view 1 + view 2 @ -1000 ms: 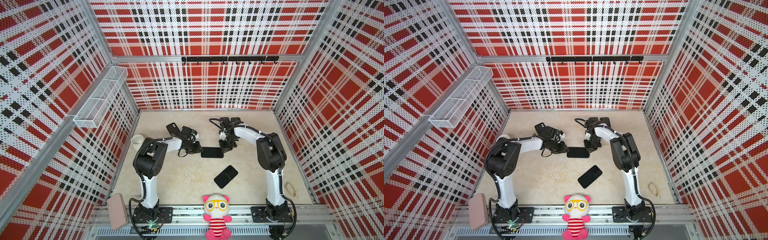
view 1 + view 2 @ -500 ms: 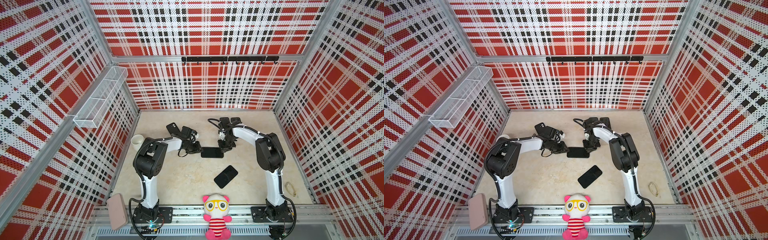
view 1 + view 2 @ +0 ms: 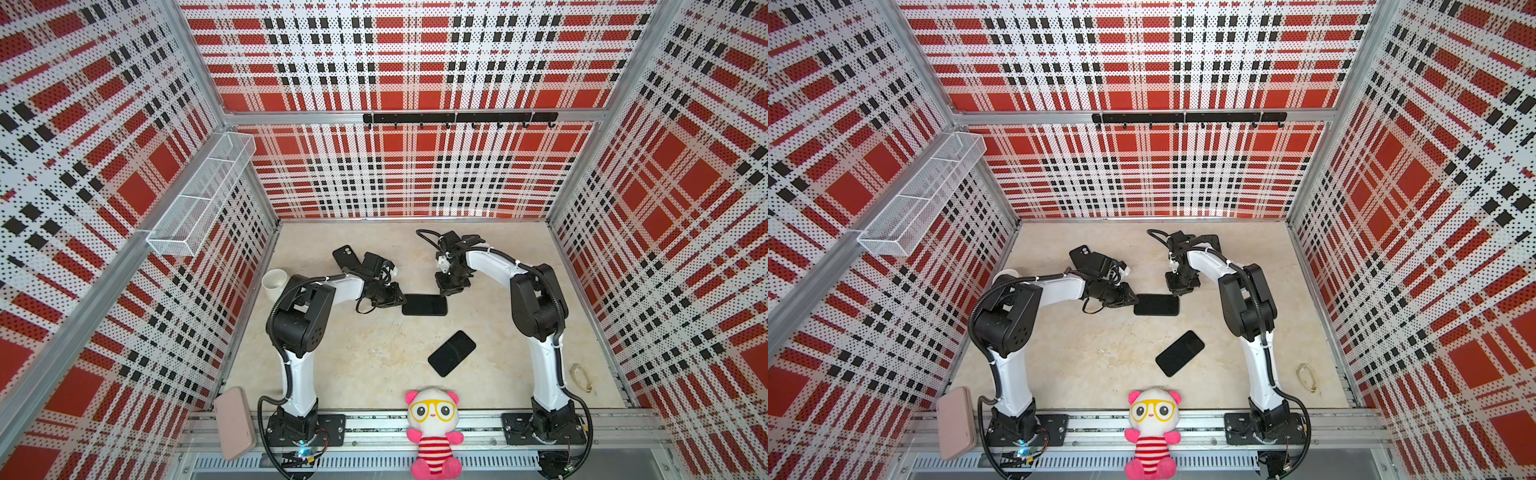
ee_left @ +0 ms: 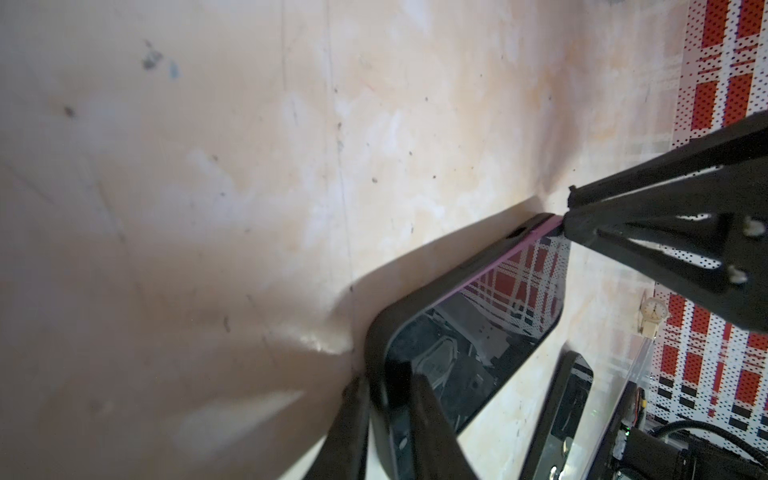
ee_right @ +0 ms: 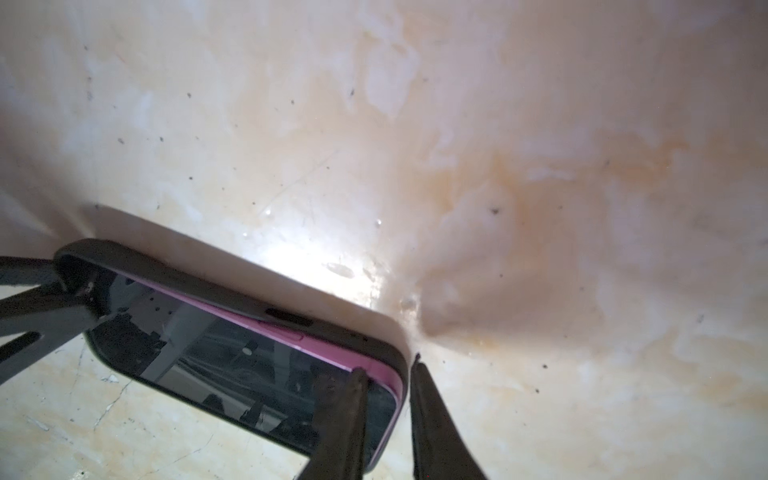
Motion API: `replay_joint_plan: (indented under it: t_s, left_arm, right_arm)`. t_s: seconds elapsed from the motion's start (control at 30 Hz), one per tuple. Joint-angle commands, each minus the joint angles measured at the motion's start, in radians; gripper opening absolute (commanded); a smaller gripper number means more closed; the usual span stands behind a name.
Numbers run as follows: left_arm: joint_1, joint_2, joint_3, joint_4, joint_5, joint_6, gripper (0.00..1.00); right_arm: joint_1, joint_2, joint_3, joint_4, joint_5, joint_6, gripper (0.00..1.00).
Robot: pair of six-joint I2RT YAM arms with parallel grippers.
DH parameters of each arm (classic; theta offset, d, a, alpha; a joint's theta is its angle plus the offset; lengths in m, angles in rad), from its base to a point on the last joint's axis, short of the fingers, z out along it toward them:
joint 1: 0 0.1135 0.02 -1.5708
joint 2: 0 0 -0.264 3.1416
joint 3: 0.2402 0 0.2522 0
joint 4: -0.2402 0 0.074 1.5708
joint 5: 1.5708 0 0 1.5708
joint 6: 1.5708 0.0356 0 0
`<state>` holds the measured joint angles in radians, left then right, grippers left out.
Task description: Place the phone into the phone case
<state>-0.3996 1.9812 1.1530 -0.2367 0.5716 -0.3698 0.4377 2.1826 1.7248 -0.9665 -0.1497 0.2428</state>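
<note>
Reaching rightward from its near-left base, the left arm [image 3: 336, 289] lies low with its elbow bent. The left gripper [image 3: 398, 297] is clamped on the left short end of the phone case [image 3: 424, 304]. The right arm [image 3: 494, 266] rises from the near right, arcs far and left, then folds its wrist downward. That brings the right gripper [image 3: 444, 290] to the case's far right corner. Its jaws stand narrowly parted astride that corner; whether they pinch it I cannot tell. The pink-edged phone [image 5: 249, 365] sits screen up in the case on the table [image 3: 374, 353], mid-scene.
</note>
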Motion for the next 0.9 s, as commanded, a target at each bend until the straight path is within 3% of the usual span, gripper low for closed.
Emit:
replay_joint_plan:
  t_s: [0.0, 0.4, 0.87]
  left_arm:
    - [-0.002, 0.024, 0.002, -0.016, 0.011, 0.005, 0.22]
    - [0.001, 0.025, 0.002, -0.016, 0.011, 0.006, 0.22]
    - [0.004, 0.022, 0.001, -0.016, 0.01, 0.006, 0.22]
  right_arm:
    - [-0.01, 0.059, -0.017, 0.008, 0.058, -0.025, 0.2]
    - [0.006, 0.087, -0.105, 0.003, 0.101, -0.021, 0.13]
    - [0.092, 0.179, -0.215, -0.034, 0.171, 0.009, 0.13]
